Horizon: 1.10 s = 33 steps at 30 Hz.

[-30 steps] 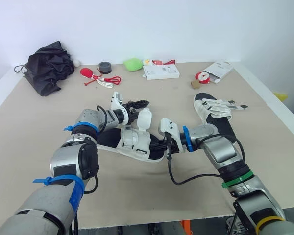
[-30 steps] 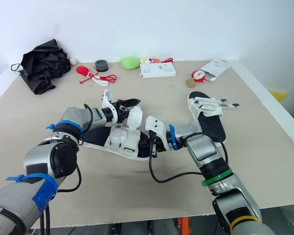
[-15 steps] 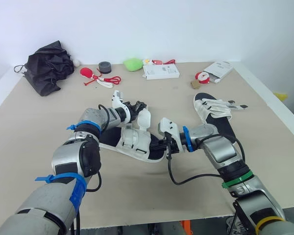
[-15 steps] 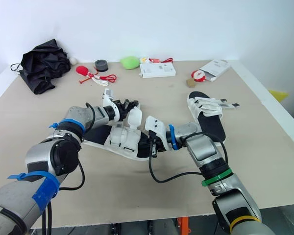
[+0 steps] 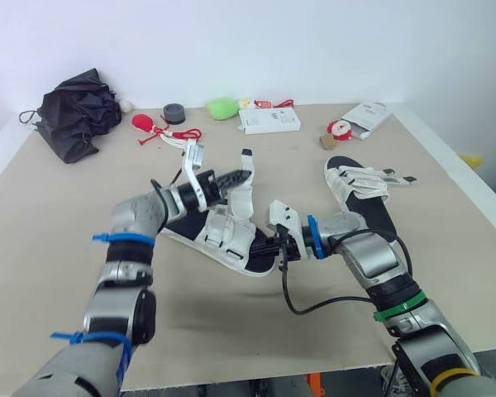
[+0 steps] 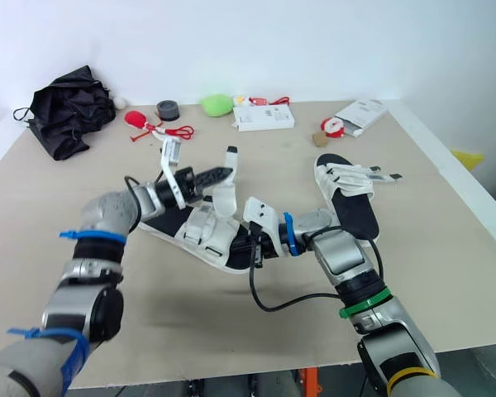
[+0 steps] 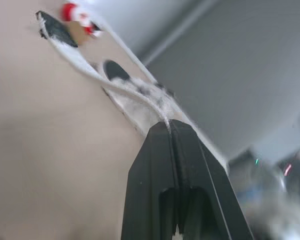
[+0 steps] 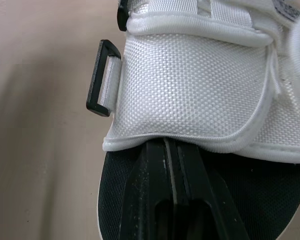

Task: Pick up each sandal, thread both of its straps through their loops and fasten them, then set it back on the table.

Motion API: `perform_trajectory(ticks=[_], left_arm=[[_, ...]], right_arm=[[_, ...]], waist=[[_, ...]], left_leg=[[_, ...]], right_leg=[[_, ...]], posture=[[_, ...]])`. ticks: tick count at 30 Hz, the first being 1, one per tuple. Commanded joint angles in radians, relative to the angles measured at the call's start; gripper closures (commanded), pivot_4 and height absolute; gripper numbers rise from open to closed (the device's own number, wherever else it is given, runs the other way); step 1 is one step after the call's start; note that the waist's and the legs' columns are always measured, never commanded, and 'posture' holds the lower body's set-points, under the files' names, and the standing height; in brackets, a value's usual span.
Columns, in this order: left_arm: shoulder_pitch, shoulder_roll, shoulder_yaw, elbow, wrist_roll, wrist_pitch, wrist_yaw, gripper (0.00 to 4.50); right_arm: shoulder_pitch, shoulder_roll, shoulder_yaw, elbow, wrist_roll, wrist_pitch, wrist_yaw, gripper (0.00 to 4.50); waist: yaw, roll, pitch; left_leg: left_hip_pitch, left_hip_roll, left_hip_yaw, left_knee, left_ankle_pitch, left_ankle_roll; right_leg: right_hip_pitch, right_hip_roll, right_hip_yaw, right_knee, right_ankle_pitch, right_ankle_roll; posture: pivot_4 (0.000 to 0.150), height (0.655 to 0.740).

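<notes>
Your left gripper (image 5: 228, 176), just above centre in the head view, is pinched tight on the strap (image 6: 226, 192), which stands up from the sandal (image 5: 230, 236) at mid-frame. Your right gripper (image 5: 274, 246) is shut over that sandal's black insole, its tips at the white upper's hem. Hold that anchor firm. Steer the strap's black tip to the black loop (image 8: 104, 77), flat and untwisted, without tugging the sandal loose.

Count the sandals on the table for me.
2. One sandal is mid-table, held by the right gripper, its strap pinched by the left gripper; the other sandal lies to its right, untouched.
</notes>
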Motion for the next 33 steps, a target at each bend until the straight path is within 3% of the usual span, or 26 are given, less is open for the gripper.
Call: perform_trajectory(ticks=[1, 5, 10, 19, 26, 33], left_arm=[[0.067, 0.037, -0.059, -0.195, 0.020, -0.134, -0.104, 4.46], [0.123, 0.064, -0.097, -0.254, 0.066, -0.282, -0.165, 4.46], [0.167, 0.090, -0.127, -0.303, 0.174, -0.651, -0.259, 4.46], [0.252, 0.182, -0.169, -0.195, 0.289, -1.249, -0.474, 4.46], [0.253, 0.207, -0.196, -0.125, 0.292, -1.466, -0.522, 4.46], [0.265, 0.256, -0.245, -0.106, 0.272, -1.511, -0.577, 4.46]], right_arm=[[0.037, -0.004, 0.049, 0.020, -0.011, 0.028, 0.012, 4.50], [0.042, -0.008, 0.049, 0.017, -0.009, 0.028, 0.015, 4.50], [0.045, -0.011, 0.053, 0.010, -0.008, 0.030, 0.022, 4.50], [0.038, -0.008, 0.062, 0.022, -0.010, 0.019, 0.030, 4.50], [0.038, -0.004, 0.068, 0.023, -0.011, 0.015, 0.032, 4.50], [0.034, -0.003, 0.069, 0.026, -0.014, 0.011, 0.035, 4.50]], waist=[[0.004, 0.000, 0.000], [0.007, 0.000, 0.000], [0.006, 0.000, 0.000], [0.006, 0.000, 0.000], [0.006, 0.000, 0.000], [0.005, 0.000, 0.000]], left_leg=[[0.000, 0.000, 0.000, 0.000, 0.000, 0.000], [0.000, 0.000, 0.000, 0.001, 0.000, 0.002], [0.000, 0.000, 0.000, 0.001, -0.002, 0.004], [0.000, 0.003, 0.002, 0.001, -0.004, 0.006], [0.000, 0.004, 0.004, 0.001, -0.005, 0.007], [0.000, 0.005, 0.005, 0.001, -0.005, 0.007]], right_leg=[[0.000, 0.000, 0.000, 0.000, 0.000, -0.001], [0.000, 0.000, -0.001, 0.000, 0.000, -0.001], [0.000, 0.000, 0.000, 0.000, -0.001, -0.001], [0.000, 0.002, 0.001, -0.001, -0.002, -0.003], [0.000, 0.004, 0.001, -0.001, -0.002, -0.002], [-0.001, 0.005, 0.002, -0.001, -0.003, -0.002]], posture=[[0.150, 0.7400], [0.150, 0.7400], [0.150, 0.7400], [0.150, 0.7400], [0.150, 0.7400], [0.150, 0.7400]])
